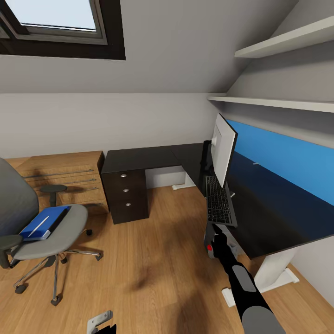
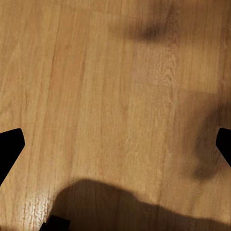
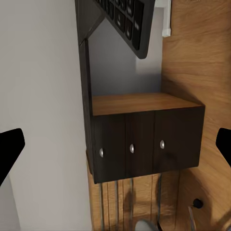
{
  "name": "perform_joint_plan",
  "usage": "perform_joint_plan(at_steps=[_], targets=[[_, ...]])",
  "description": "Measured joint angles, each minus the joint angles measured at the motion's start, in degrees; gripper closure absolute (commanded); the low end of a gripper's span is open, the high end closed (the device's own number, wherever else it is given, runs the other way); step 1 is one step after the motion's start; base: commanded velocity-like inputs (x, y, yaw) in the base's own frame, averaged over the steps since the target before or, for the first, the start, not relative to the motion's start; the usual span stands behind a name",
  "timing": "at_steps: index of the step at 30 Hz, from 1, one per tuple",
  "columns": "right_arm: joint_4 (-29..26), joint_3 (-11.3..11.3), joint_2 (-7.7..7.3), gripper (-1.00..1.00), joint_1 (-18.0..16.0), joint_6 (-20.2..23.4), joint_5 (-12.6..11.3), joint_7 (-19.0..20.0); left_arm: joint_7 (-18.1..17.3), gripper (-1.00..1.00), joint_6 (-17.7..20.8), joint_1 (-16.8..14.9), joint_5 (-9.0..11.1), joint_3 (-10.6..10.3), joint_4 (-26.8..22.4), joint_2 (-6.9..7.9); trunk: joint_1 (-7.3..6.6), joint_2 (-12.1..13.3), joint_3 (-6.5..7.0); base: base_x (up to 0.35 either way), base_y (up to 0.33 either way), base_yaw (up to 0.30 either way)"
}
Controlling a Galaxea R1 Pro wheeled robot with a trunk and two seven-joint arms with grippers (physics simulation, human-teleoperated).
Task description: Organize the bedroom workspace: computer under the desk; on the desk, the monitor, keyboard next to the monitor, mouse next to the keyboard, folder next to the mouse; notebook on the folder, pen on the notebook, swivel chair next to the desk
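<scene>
Monitor (image 1: 224, 148), keyboard (image 1: 218, 201) on desk (image 1: 153, 157)

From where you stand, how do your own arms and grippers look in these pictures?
The right arm is a slim tube with black and grey segments and a small red mark near the wrist. The left gripper shows a pale grey metal plate with black parts. In both wrist views, the fingertips appear as plain black wedges.
</scene>
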Motion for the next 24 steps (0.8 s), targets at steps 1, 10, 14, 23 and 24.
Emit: perform_joint_plan(at_steps=[1,10,14,23,24], targets=[[0.0,0.0,-0.04,-1.0,0.0,0.0,0.0,0.0,0.0,-1.0,0.0,0.0,0.0,0.0,0.0,0.0,0.0,0.0,0.0,0.0,0.0,0.0],[0.0,0.0,-0.16,-1.0,0.0,0.2,0.0,0.1,0.0,-1.0,0.0,0.0,0.0,0.0,0.0,0.0,0.0,0.0,0.0,0.0,0.0,0.0],[0.0,-0.1,-0.17,-1.0,0.0,0.0,0.1,0.2,0.0,-1.0,-0.1,0.0,0.0,0.0,0.0,0.0,-0.01,0.0,0.0,0.07,0.0,0.0],[0.0,0.0,-0.18,-1.0,0.0,-0.2,0.2,0.1,-0.1,-1.0,-0.1,0.0,0.0,0.0,0.0,0.0,-0.01,0.0,0.0,0.193,0.0,0.0],[0.0,0.0,-0.18,-1.0,0.0,-0.2,0.2,0.1,-0.1,-1.0,0.0,0.0,0.0,0.0,0.0,0.0,-0.01,0.0,0.0,0.084,0.0,0.0]])
